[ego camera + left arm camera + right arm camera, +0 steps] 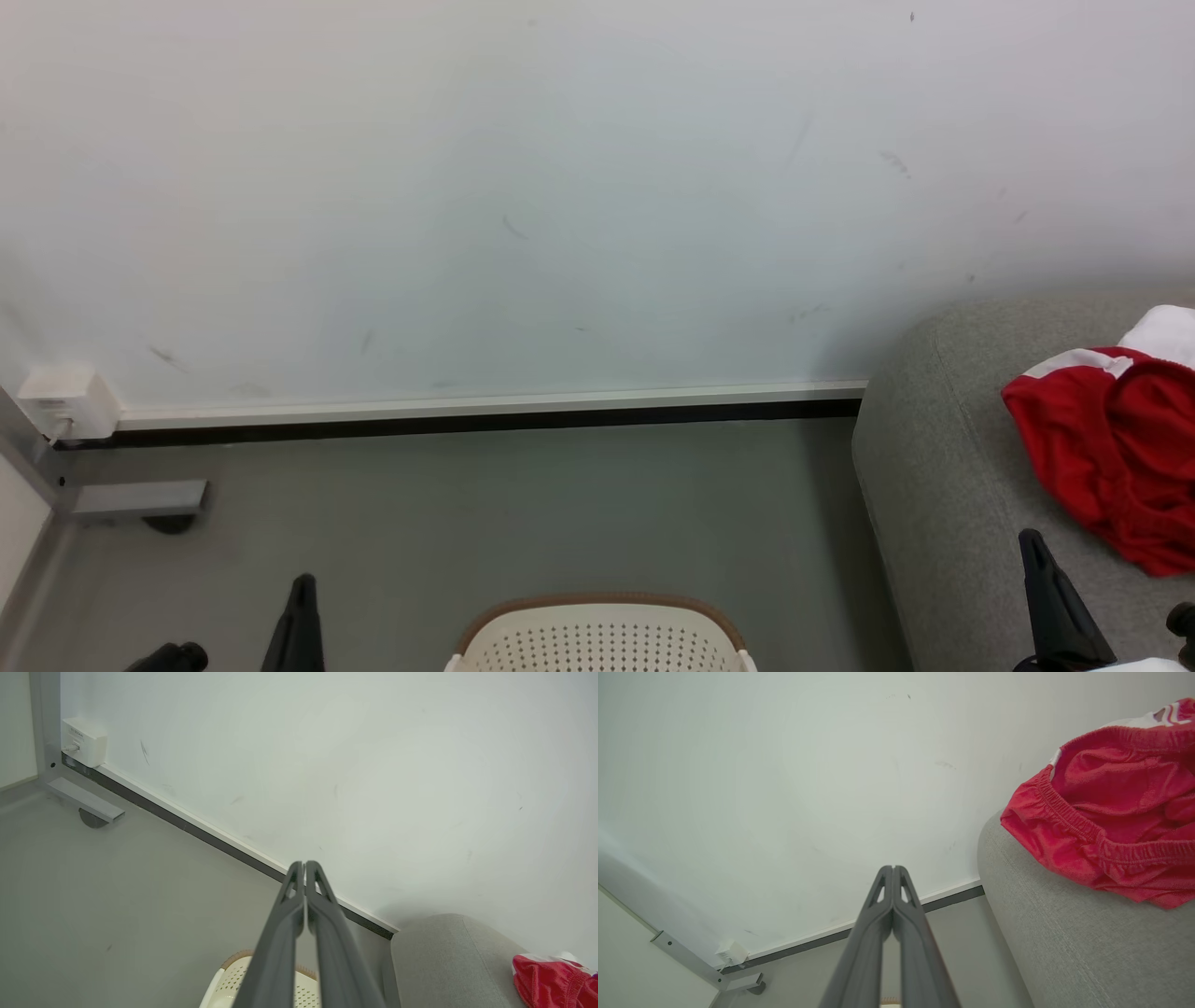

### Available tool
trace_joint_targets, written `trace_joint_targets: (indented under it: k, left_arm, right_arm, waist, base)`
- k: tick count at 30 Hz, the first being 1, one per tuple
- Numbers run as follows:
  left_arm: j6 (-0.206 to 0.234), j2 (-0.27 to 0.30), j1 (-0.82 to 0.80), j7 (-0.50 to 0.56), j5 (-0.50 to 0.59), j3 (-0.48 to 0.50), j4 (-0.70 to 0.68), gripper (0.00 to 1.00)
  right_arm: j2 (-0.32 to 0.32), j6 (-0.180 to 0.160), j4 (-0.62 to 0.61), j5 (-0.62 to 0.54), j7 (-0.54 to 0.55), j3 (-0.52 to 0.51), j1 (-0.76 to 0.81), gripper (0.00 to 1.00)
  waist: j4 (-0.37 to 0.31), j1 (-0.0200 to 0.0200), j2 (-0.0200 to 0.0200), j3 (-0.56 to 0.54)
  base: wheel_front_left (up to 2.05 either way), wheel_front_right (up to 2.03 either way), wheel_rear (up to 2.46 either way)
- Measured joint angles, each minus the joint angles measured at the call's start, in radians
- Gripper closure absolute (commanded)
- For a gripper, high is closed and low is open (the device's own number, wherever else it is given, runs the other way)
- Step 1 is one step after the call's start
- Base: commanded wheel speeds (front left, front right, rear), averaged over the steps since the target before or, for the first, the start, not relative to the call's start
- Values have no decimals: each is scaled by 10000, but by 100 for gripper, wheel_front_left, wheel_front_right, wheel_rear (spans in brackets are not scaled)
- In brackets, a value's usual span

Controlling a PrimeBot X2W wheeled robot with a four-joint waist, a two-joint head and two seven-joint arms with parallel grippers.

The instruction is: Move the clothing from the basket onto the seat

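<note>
The clothing (1111, 448) already lies on the seat (943, 485), bunched in a red heap with white trim, close to the seat's rounded end nearest the wall (560, 187). By these views the move looks done or nearly so. The basket (597, 635) stands on the floor (523, 523) just off that end of the seat. Only its far rim and perforated wall show, so I cannot tell whether anything remains inside.

Both pairs of jaws are pressed together and grip nothing. The right jaws hang over the seat's front part, near the lower edge of the clothing but apart from it. The left jaws are over the floor, on the side of the basket away from the seat.

The main risk, as I judge it, sits with the right arm. Its pointed tips are close to loose fabric, and the elastic waistband makes a ready loop (the right wrist view shows it gathered and standing open). A sweep across the seat could hook that band and drag the heap toward the seat's end. The heap lies near the seat's rounded end, so a modest pull might tip it onto the floor. A lift straight up and away from the seat seems safer. The left arm could knock the basket if it swung toward the seat.
</note>
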Motion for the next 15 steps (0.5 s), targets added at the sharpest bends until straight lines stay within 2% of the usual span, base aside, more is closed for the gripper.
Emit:
trace_joint_targets:
  k: [15]
  left_arm:
    - [-240,2,-225,562,-2125,155,-54,100]
  right_arm:
    - [274,-2,86,1822,535,-441,-219,100]
  waist:
    - [71,0,0,81]
  base:
    - [0,0,0]
